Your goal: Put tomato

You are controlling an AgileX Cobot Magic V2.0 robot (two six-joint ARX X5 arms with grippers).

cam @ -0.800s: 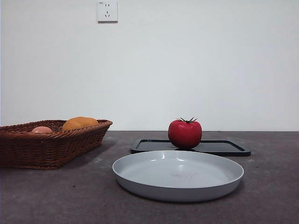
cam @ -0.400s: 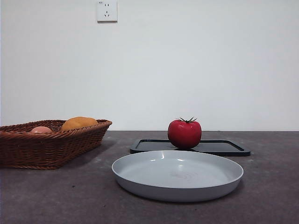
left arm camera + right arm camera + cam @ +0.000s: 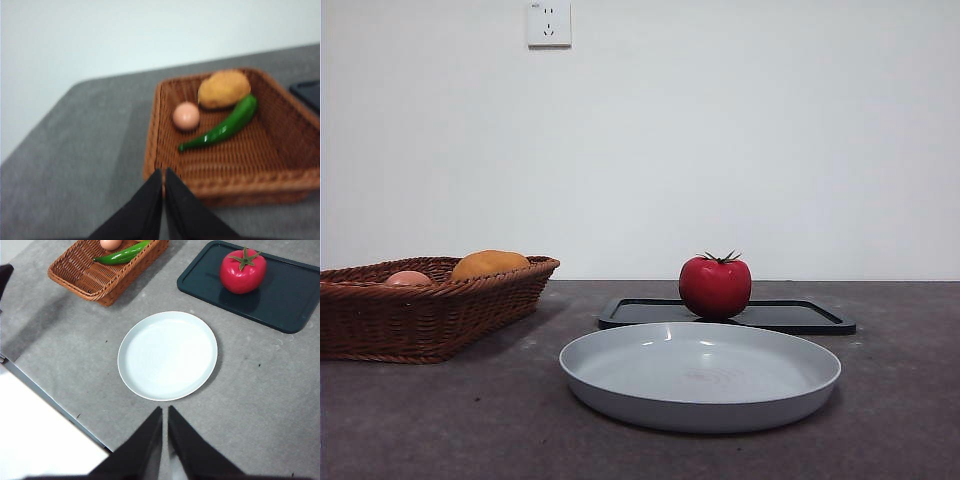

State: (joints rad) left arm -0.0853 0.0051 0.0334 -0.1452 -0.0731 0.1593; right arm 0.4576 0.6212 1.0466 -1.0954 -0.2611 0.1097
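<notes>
The tomato (image 3: 715,287) (image 3: 243,271), glossy red with a dark green stem, stands on a dark flat tray (image 3: 790,316) (image 3: 295,295) behind an empty pale grey plate (image 3: 700,377) (image 3: 167,355). My right gripper (image 3: 165,412) hangs shut high above the table's near edge, short of the plate and far from the tomato. Over the near rim of a wicker basket (image 3: 240,150), my left gripper (image 3: 163,175) is shut with nothing in it. Neither gripper shows in the front view.
The brown wicker basket (image 3: 420,305) (image 3: 107,270) at the left holds an orange rounded fruit (image 3: 490,264) (image 3: 223,88), a pale pink fruit (image 3: 186,116) and a green pepper (image 3: 225,126). The table's edge (image 3: 55,402) runs close below the right gripper.
</notes>
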